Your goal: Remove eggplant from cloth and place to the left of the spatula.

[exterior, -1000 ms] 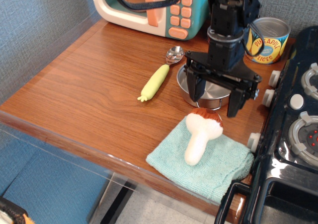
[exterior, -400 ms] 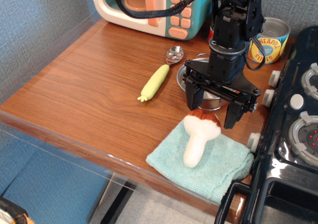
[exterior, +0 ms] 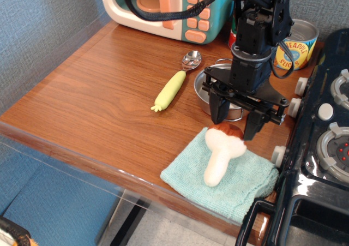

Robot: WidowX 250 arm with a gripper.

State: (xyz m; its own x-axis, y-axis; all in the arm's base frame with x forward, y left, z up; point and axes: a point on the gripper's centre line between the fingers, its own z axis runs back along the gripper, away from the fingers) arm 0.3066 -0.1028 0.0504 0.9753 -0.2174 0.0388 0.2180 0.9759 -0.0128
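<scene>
The eggplant [exterior: 221, 156], a white-stemmed toy with a reddish-brown cap, lies on the light teal cloth [exterior: 185, 175] at the table's front right. My gripper [exterior: 233, 127] is down over the far end of the eggplant. Its two black fingers [exterior: 216, 111] stand on either side of the cap, narrowed against it. The stem still rests on the cloth. The spatula [exterior: 175, 84], with a yellow-green handle and a silver head, lies on the wood to the left of the gripper.
A steel pot [exterior: 210, 90] stands right behind the gripper. A toy microwave [exterior: 158, 9] is at the back, a pineapple can [exterior: 297, 44] at the back right. A black toy stove [exterior: 322, 137] borders the right side. The wooden table's front edge [exterior: 82, 153] runs close to the cloth.
The gripper has come down toward the eggplant's cap and its fingers have narrowed around it. The eggplant has shifted slightly on the cloth.
</scene>
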